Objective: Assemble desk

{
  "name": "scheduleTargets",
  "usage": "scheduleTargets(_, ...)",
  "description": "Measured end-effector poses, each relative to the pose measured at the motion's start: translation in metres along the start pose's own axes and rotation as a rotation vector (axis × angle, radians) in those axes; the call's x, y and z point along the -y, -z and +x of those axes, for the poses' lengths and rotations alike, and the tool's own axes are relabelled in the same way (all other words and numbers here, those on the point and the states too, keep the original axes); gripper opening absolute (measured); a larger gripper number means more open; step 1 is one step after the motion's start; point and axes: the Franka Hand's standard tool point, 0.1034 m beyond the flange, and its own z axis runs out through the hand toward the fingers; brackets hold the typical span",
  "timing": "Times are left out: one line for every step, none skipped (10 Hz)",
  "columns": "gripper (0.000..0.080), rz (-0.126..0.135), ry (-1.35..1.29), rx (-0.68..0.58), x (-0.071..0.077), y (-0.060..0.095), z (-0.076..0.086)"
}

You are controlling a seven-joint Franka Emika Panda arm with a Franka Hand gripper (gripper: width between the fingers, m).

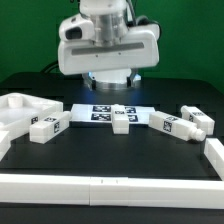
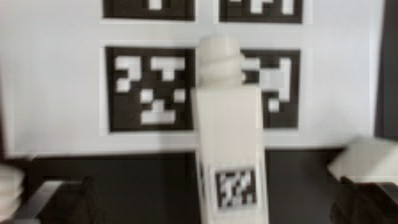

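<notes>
Gripper (image 1: 108,74) high above the middle of the worktop, fingertips showing below the wrist housing: spread open, nothing seen held. Straight beneath, a leg (image 2: 228,130) lying flat, peg end over the marker board (image 1: 92,112), tagged end on bare worktop, probably centred there as the next pick. A second leg (image 1: 45,127) just beside the panel (image 1: 25,103), a third leg (image 1: 166,125) and a fourth leg (image 1: 196,121) toward the edge on the exterior view's right, spaced enough for a clean grasp. Panel at the edge on the exterior view's left, seemingly rim up to receive legs; none fitted yet.
</notes>
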Motion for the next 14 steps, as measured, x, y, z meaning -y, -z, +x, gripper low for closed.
scheduleTargets(0.0649,0.008,0.005,0.004,-0.006,0.019,0.008)
scheduleTargets(0.0649,0.014,0.003,-0.024,-0.019,0.033,0.016)
scheduleTargets(0.0649,0.012,0.005,-0.013,-0.016,0.025,0.012)
scheduleTargets(0.0649,0.012,0.010,-0.008,-0.014,0.023,0.011)
scheduleTargets(0.0649,0.002,0.002,-0.030,-0.023,0.018,0.013)
scheduleTargets(0.0649,-0.008,-0.037,-0.034,-0.042,-0.001,0.007)
scheduleTargets(0.0649,-0.007,-0.083,-0.027,-0.056,-0.006,0.003)
scheduleTargets(0.0649,-0.014,-0.113,-0.037,-0.065,-0.010,-0.004)
scheduleTargets(0.0649,-0.013,-0.136,-0.049,-0.076,-0.005,-0.006)
scheduleTargets(0.0649,0.004,-0.086,-0.052,-0.084,-0.002,-0.004)
scheduleTargets(0.0649,0.004,-0.093,-0.052,-0.083,-0.002,-0.004)
scheduleTargets(0.0649,0.004,-0.090,-0.052,-0.082,-0.003,-0.004)
scheduleTargets(0.0649,0.004,-0.090,-0.052,-0.082,-0.003,-0.004)
scheduleTargets(0.0649,0.004,-0.089,-0.052,-0.084,-0.003,-0.004)
